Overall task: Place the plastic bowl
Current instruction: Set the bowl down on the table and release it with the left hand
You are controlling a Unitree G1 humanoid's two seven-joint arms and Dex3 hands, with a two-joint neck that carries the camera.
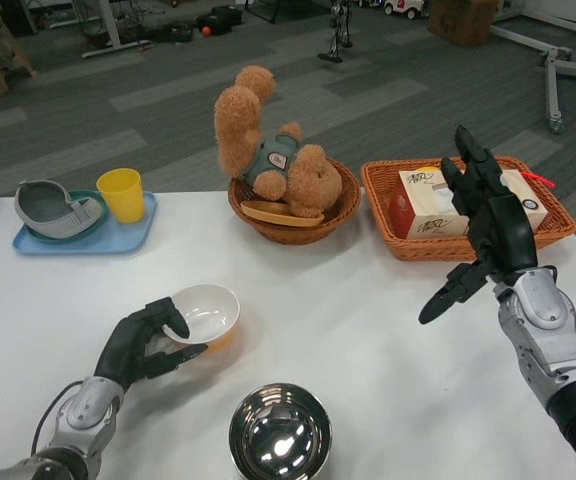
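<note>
The plastic bowl (206,312) is white inside with an orange underside. It is tilted a little at the left front of the white table (348,330). My left hand (148,342) grips its near left rim, fingers over the edge and thumb beneath. My right hand (486,225) hovers over the table's right side with fingers spread and nothing in it, just in front of the rectangular basket.
A shiny steel bowl (280,436) sits at the front centre. A round wicker basket (293,208) holds a teddy bear (268,165). A rectangular wicker basket (468,205) holds a tissue box. A blue tray (86,228) carries a yellow cup (123,194) and a grey dish.
</note>
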